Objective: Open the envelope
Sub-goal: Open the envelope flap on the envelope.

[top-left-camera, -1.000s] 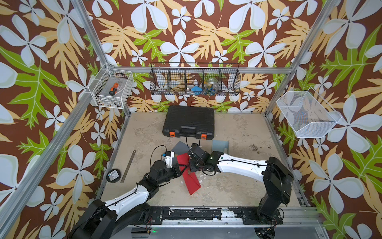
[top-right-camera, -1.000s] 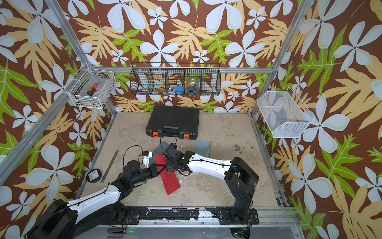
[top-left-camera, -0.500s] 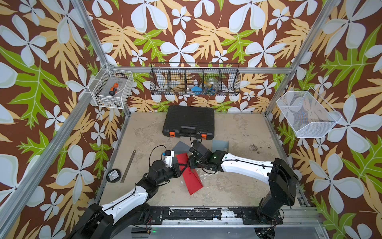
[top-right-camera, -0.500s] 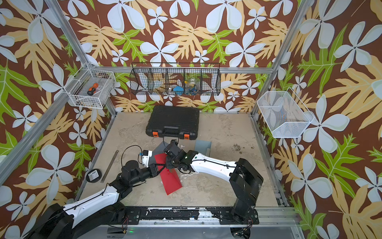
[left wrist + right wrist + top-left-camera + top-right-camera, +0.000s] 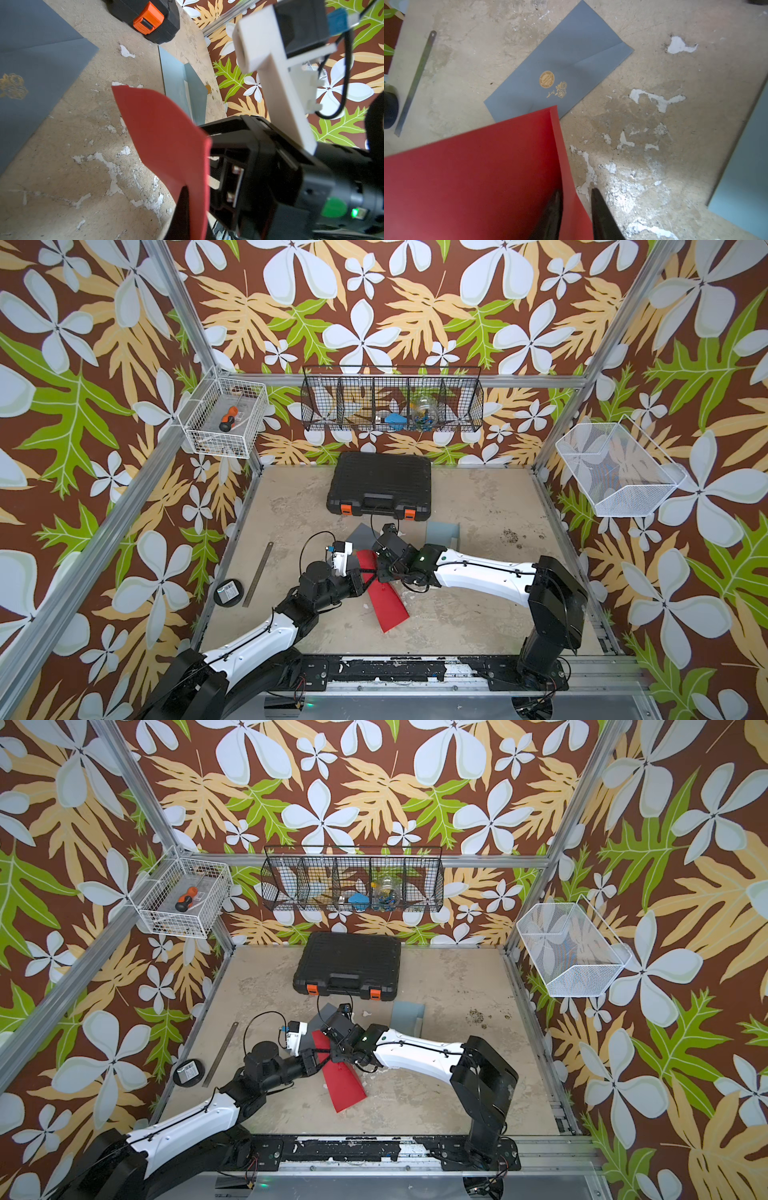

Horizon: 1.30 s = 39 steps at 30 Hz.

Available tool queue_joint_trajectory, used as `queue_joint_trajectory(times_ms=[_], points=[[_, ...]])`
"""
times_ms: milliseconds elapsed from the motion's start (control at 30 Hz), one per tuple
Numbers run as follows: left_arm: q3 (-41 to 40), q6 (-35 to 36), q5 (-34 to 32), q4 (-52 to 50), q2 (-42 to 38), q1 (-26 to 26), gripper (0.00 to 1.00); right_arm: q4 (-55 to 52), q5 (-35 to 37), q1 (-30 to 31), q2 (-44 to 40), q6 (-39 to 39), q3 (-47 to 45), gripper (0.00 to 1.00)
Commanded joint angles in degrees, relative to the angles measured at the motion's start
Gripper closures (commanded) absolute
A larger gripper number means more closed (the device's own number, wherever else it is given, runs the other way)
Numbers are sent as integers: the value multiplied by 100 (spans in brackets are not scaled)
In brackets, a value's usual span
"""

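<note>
Left claw [image 5: 365, 572] is pinching the red paper envelope [image 5: 384, 599] above the table's [image 5: 478, 614] middle, nearer its front edge, while right claw [image 5: 577, 197] is straddling its edge, narrowly parted.

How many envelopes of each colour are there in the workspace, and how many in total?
Red envelope: 1
Dark grey envelope: 1
Pale blue-grey envelope: 1
Total: 3

White shells and black joint housings make up the left arm [image 5: 257, 639] and right arm [image 5: 478, 576]; thin black cables [image 5: 346, 72] loop at the wrists. The right claw [image 5: 575, 190] has black tapered fingers [image 5: 600, 214].
</note>
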Motion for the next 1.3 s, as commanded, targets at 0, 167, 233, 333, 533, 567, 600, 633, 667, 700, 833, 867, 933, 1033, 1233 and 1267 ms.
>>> queue_joint_trajectory(times_ms=[0,167,233,333,533,567,600,633,667,700,833,867,933,1033,1233,1267], points=[[67,126,72,293,-56,-15,94,-234,252,10,-78,-137,-95,74],[42,161,41,198,-96,-15,94,21,-15,-229,-387,-112,-528,75],[35,166,57,214,-112,-15,94,219,-398,-346,-499,-160,-710,75],[42,223,117,197,-108,-15,94,598,-952,-422,-673,-330,-1003,74],[64,251,161,152,-106,-6,94,875,-1653,-590,-991,-664,-1400,73],[62,260,144,118,-129,-7,94,885,-1743,-643,-1046,-726,-1451,74],[53,265,125,92,-139,-8,94,935,-1916,-729,-1140,-816,-1564,74],[41,269,117,84,-158,-7,94,974,-1985,-800,-1223,-850,-1661,74],[35,278,112,78,-175,-15,94,1042,-2049,-870,-1321,-867,-1807,77],[37,278,116,83,-186,-6,94,1158,-2138,-939,-1426,-876,-1963,79],[40,287,103,93,-198,-11,93,1556,-2617,-1174,-1687,-897,-2386,96],[36,287,102,80,-193,-11,93,1615,-2713,-1217,-1734,-940,-2445,97],[36,298,102,84,-187,-6,91,1718,-2962,-1286,-1841,-1121,-2522,100],[67,322,-128,-153,-149,-6,85,1767,-3352,-1448,-2030,-1410,-2653,100],[145,307,-715,-695,32,-6,58,2147,-4150,-1855,-2345,-1419,-3201,100],[154,312,-703,-704,70,-6,56,2202,-4192,-1913,-2355,-1338,-3278,100]])
